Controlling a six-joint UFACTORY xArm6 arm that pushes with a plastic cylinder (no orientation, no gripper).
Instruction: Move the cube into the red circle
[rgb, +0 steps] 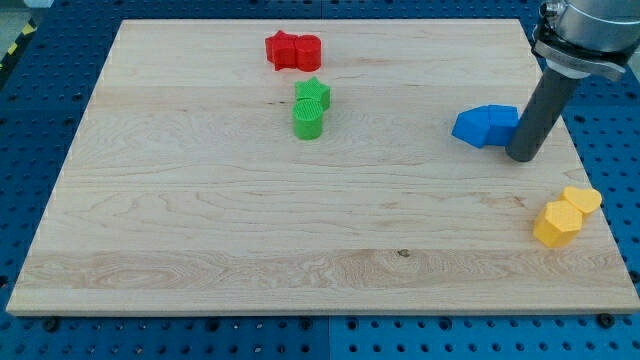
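Note:
My tip (522, 157) rests on the board at the view's right, touching the right side of a pair of blue blocks (487, 126). The two blue blocks touch each other; the right one (502, 122) looks like a cube, and the left one's (470, 127) shape is unclear. The red circle block (309, 51) lies near the view's top, left of centre, touching a red star block (282, 50) on its left. The blue pair is far to the right of and below the red pair.
A green star block (313, 94) and a green cylinder block (308, 120) touch each other below the red pair. Two yellow blocks, a hexagon (556, 223) and another (582, 199), sit near the wooden board's right edge (600, 200), below my tip.

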